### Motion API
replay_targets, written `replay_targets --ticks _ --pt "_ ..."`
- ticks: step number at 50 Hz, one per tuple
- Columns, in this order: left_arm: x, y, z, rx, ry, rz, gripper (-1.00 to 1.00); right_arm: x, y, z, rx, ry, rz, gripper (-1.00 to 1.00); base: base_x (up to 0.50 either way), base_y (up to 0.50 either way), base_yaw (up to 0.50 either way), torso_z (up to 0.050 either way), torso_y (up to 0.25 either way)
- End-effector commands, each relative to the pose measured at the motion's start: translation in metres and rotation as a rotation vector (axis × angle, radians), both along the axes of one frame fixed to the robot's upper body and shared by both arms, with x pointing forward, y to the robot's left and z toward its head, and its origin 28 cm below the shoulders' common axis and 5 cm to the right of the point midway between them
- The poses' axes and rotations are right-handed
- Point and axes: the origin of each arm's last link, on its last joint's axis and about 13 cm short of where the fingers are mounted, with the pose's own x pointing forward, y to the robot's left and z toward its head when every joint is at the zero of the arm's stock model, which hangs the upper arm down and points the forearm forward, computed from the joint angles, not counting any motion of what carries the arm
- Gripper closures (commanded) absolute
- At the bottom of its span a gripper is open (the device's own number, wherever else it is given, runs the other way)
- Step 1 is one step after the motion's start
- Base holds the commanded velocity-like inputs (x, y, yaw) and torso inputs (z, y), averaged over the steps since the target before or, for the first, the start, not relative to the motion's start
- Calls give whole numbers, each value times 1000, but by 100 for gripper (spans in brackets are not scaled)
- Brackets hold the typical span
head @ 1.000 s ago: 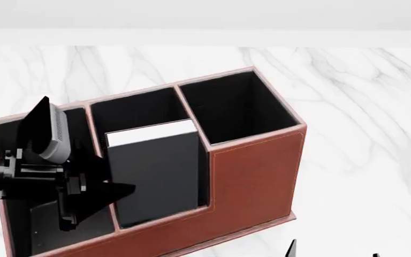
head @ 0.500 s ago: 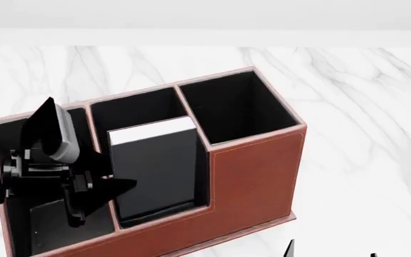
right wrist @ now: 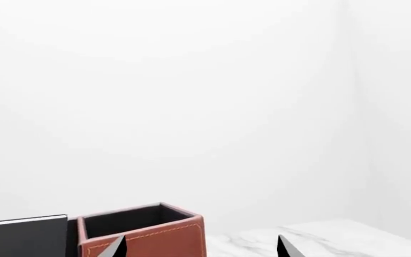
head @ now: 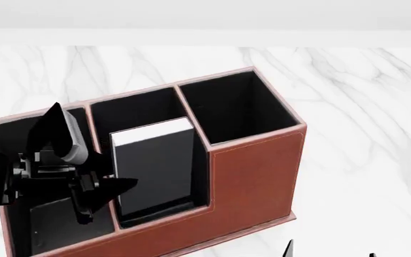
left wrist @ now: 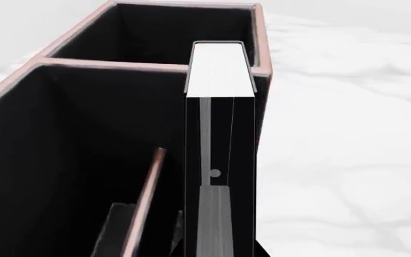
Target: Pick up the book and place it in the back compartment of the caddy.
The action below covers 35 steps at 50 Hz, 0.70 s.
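Note:
The black book [head: 155, 166] with white page edges stands upright in the caddy's [head: 256, 176] low-walled middle pocket, beside the tall square pocket [head: 234, 104]. My left gripper [head: 123, 186] reaches in from the left. Its fingers sit close on either side of the book, shut on its lower part. In the left wrist view the book [left wrist: 220, 69] rises between the gripper's [left wrist: 220, 251] fingertips, against the caddy's outer wall [left wrist: 261, 48]. My right gripper [right wrist: 202, 249] is open and empty, low at the front right [head: 330, 252]. It looks at the caddy [right wrist: 148, 235] and the book [right wrist: 20, 235].
The caddy stands on a white marble table [head: 363, 134] with bare surface to its right and behind. The left pocket [head: 20, 134] lies under my left arm. A thin divider [left wrist: 148, 187] shows inside the caddy in the left wrist view.
The book has sunk lower and stands more upright in the middle pocket. My left gripper has dropped a little and shifted with it. The right arm has not moved.

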Motion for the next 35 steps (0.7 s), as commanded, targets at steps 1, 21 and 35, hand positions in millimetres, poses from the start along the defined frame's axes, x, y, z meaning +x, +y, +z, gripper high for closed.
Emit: replay_targets --ticks 1,21,35 --pt "6 -8 2 -98 2 13 100 0 0 0 2 0 0 -100 0 0 0 0 0" --pt "4 -8 -5 -139 50 36 100 0 0 0 1 1 2 -100 0 0 0 0 1" --pt "2 -9 -11 -157 64 66 100 -1 0 0 -1 -1 9 -100 0 0 0 0 1"
